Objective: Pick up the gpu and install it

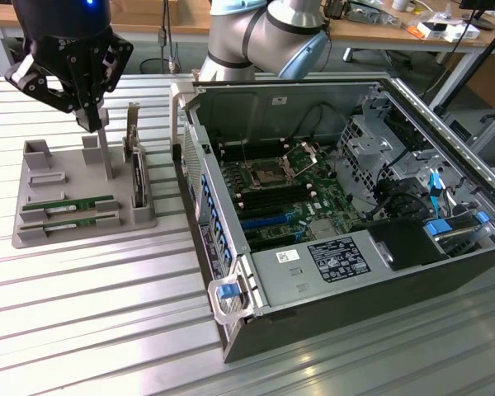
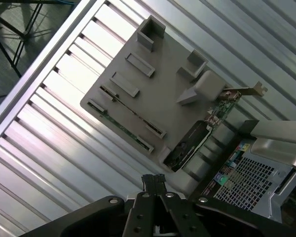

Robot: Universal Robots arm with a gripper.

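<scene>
**Item 1. Gripper** (image 1: 91, 124): black, on the Universal Robots arm (image 1: 264, 33). It hangs over the grey holder tray (image 1: 33, 235) toward the tray's 12 o'clock edge in the exterior view. The fingers are together with nothing between them. The tip is near an upright grey post (image 1: 106, 157); whether they touch cannot be told.

**Item 2. RAM module** (image 1: 70, 204): a long, thin green circuit-board stick lying flat in a slot in the 6 o'clock part of the tray. It is well apart from the gripper and untouched.

**Item 3. Twin stick** (image 1: 70, 219): the same kind, in the parallel slot just beside item 2 on its 6 o'clock side.

**Item 4. Bracketed expansion card** (image 1: 137, 177): stands on edge along the tray's 3 o'clock side.

**Item 5. Computer case** (image 1: 313, 338): side panel off, at 3 o'clock of the tray. It holds:
- a green motherboard (image 1: 289, 198);
- a CPU socket (image 1: 264, 173);
- a labelled power supply (image 1: 338, 257).

A blue latch (image 1: 227, 290) sits at the case's 7 o'clock corner.

**Item 6. Slatted metal table** (image 1: 82, 313): bears the tray and the case.
</scene>
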